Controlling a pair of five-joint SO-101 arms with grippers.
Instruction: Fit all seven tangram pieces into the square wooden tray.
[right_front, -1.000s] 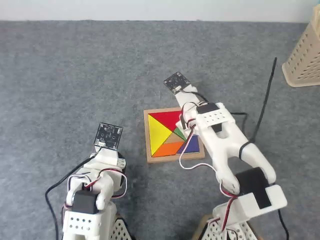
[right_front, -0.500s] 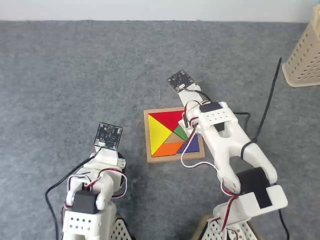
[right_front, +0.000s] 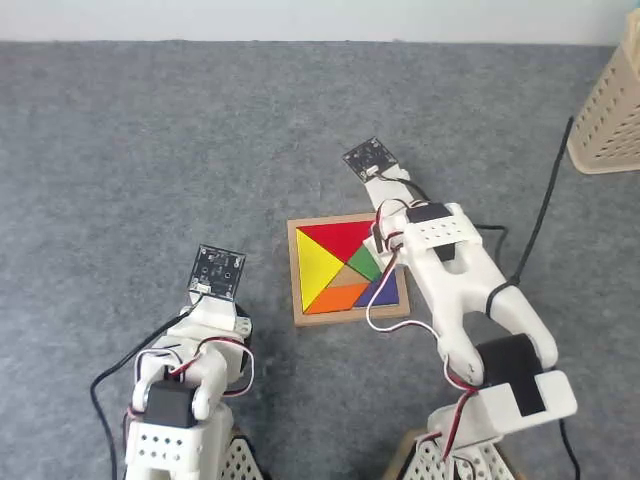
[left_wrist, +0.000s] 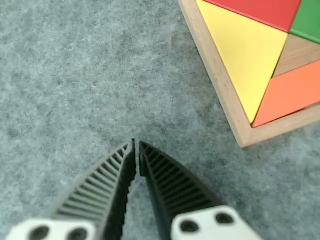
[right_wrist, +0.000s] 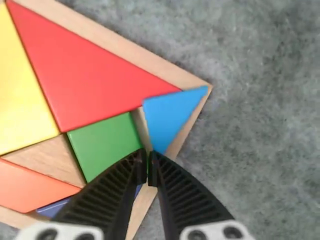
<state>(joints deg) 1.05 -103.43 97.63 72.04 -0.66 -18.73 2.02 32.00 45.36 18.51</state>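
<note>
The square wooden tray (right_front: 294, 275) is seen lying on the grey worktop (right_front: 150, 150) between the two arms, with the red triangle (right_wrist: 90, 80), the yellow triangle (right_wrist: 22, 110), the green square (right_wrist: 102, 142) and the orange piece (right_wrist: 25, 187) already seated flat in it. The blue triangle (right_wrist: 170, 115) is not seated: it lies askew at the tray's corner, one tip riding over the rim. The right claw (right_wrist: 147, 161) is pressed closed, holding nothing, its tips set at the blue triangle's near point, just beside the green square. The left claw (left_wrist: 136, 150) is likewise closed and empty, hanging over bare worktop near another corner of the tray. The piece is judged to be thin, stiff, light and smooth-faced, so that it should slide readily but be easily flicked out. A pinch from above is likely to find little purchase while it lies flat; it is better pushed by its edge with closed tips, or taken across the raised tip on the rim.
</note>
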